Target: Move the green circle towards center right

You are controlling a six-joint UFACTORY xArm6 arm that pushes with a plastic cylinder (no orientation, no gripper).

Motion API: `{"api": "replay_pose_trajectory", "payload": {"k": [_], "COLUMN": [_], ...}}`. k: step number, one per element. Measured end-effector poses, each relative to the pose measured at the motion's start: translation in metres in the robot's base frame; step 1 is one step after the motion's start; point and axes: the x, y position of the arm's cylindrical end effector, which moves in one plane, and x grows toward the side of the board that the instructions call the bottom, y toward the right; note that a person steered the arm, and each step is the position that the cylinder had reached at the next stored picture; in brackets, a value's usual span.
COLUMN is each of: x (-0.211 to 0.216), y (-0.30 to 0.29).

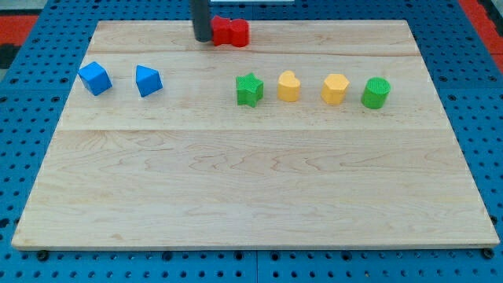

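While the green circle (376, 93) sits at the far right end of a row in the upper half of the wooden board (251, 196), it already lies close to the view's right edge but a little high, so by my judgement the step in hand is only the approach — no contact has been made with it. Just to its left stands a yellow hexagon-like block (334, 89), then a yellow heart-like block (288, 86), then a green star (249, 90); well apart at the view's left are a blue cube (95, 78) and a blue wedge-like block (148, 81). My tip (203, 38) is near the view's top, touching or just beside the left side of a red block (230, 32) whose shape I cannot make out, and well apart from the green circle. There are no jaws on this rod, so nothing opens or shuts and nothing is held. The next move likely calls for travelling right above the row, then coming down behind the circle's upper side — pushing it downward without clipping the yellow neighbour.
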Motion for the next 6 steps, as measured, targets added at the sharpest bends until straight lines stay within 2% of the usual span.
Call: {"api": "replay_pose_trajectory", "payload": {"k": [1,2,3,5,6], "x": [0.002,0.038,0.044,0.131,0.152], "y": [0.02,0.057,0.167,0.254,0.248]}}
